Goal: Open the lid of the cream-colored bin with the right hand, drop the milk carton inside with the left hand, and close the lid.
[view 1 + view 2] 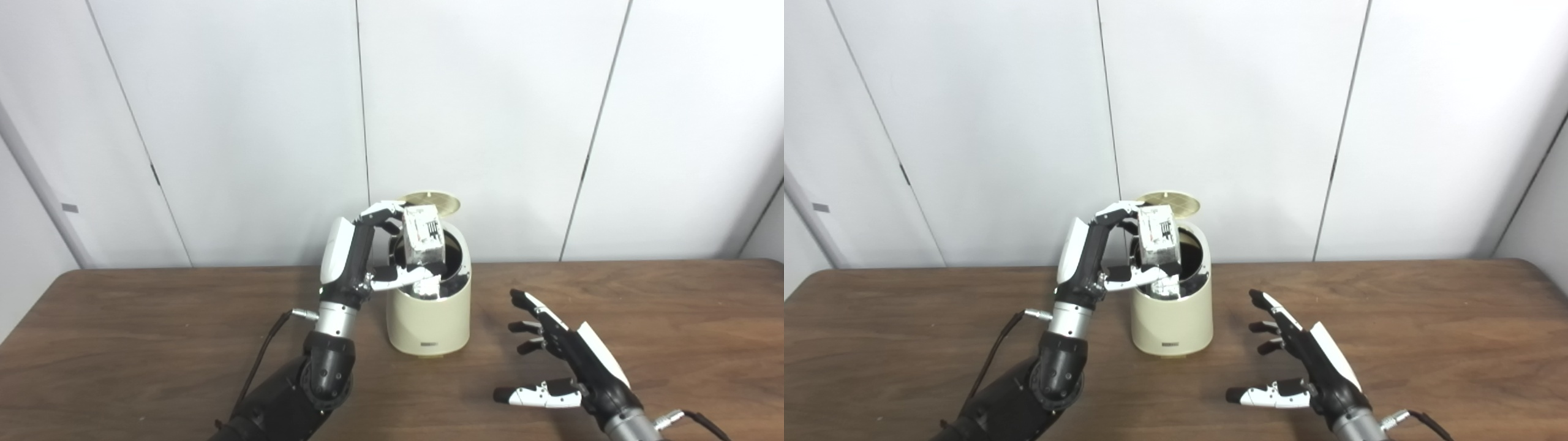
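Note:
The cream-colored bin stands mid-table with its round lid tipped up at the back, so the dark opening shows. My left hand is shut on the grey-white milk carton, holding it upright right over the opening, its lower end at the rim. Fingers wrap the carton's top and the thumb presses its bottom edge. My right hand hovers open over the table to the right of the bin, fingers spread, holding nothing and apart from the bin.
The brown wooden table stretches to both sides of the bin. White wall panels rise just behind its far edge. A thin cable hangs from the left wrist.

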